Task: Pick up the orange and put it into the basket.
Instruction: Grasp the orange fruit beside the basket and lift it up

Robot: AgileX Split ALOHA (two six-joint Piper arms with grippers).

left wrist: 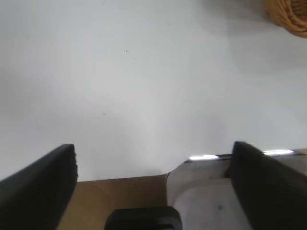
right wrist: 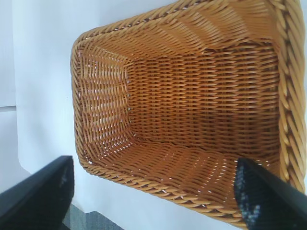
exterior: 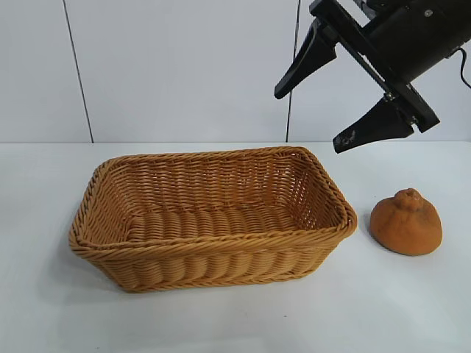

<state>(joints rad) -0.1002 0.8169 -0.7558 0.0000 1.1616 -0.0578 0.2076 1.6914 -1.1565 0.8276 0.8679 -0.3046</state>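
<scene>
Basket (exterior: 213,217) of golden woven wicker sits on a white table (exterior: 412,309), rectangular, with sloping sides and a braided rim, and nothing inside it. Left of the basket, out of the exterior view, the left gripper (left wrist: 153,187) hangs over bare table near its edge, its two dark fingers spread wide and holding nothing; only a corner of the basket shows in its wrist view. Right of the basket, just beside its right end but not touching, the orange (exterior: 406,223) rests on the table, nub upward. Above the basket's right end and above the orange, the right gripper (exterior: 324,110) hangs in the air, fingers wide apart and empty, its wrist camera looking down into the basket.
</scene>
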